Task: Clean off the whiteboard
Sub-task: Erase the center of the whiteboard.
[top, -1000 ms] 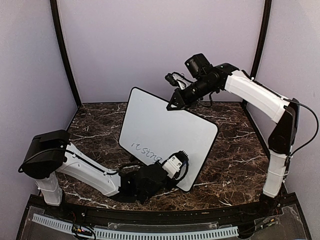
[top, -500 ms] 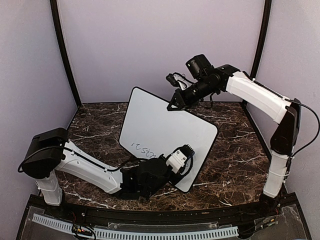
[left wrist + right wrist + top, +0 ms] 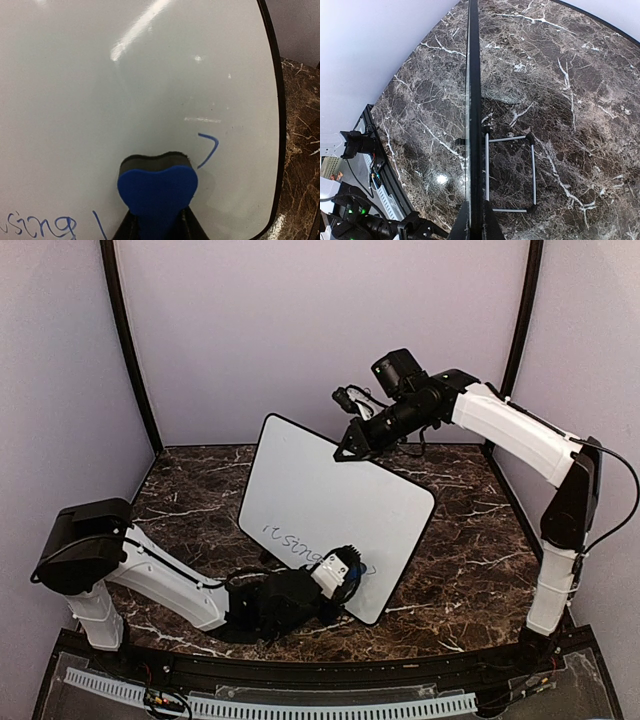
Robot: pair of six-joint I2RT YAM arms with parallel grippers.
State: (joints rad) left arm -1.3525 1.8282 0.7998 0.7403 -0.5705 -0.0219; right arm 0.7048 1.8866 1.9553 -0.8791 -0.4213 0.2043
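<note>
While right jaws pinch the whiteboard above a wire stand, left jaws clamp an eraser.

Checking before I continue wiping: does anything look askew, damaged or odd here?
Nothing damaged or spilled. The whiteboard stands tilted and rotated, its top edge clamped by the right gripper, a wire stand behind it. The left gripper holds the blue eraser against it; blue writing remains.

Table: dark brown marble, white veins.
Centre: 1 whiteboard, white, black edge, standing tilted.
Behind it: 1 wire stand, rectangular frame, resting on the marble against the board's back.
</note>
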